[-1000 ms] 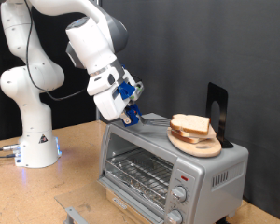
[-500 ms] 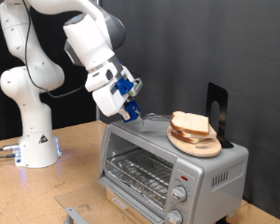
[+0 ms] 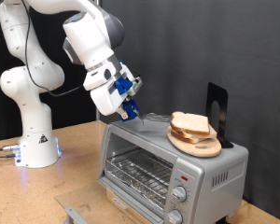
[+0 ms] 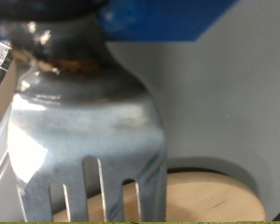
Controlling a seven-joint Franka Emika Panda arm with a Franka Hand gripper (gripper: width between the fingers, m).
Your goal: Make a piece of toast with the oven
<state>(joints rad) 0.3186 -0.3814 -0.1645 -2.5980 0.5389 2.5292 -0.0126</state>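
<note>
My gripper (image 3: 129, 105) hangs above the oven's top corner on the exterior view's left, shut on the handle of a metal fork (image 3: 155, 119). The fork's tines point toward the stacked slices of toast (image 3: 189, 123), apart from them. The slices lie on a round wooden board (image 3: 198, 146) on top of the silver oven (image 3: 168, 166). Its wire rack shows through the front. The wrist view is filled by the fork's head (image 4: 89, 121), with the board's edge (image 4: 210, 201) beyond the tines.
A black upright stand (image 3: 217, 112) rises behind the board on the oven top. Round knobs (image 3: 179, 194) sit on the oven's front. The robot's white base (image 3: 35, 140) stands at the exterior view's left. A grey metal piece (image 3: 75, 215) lies at the bottom edge.
The gripper with the fork has drifted slightly up. The bread and board have not moved.
</note>
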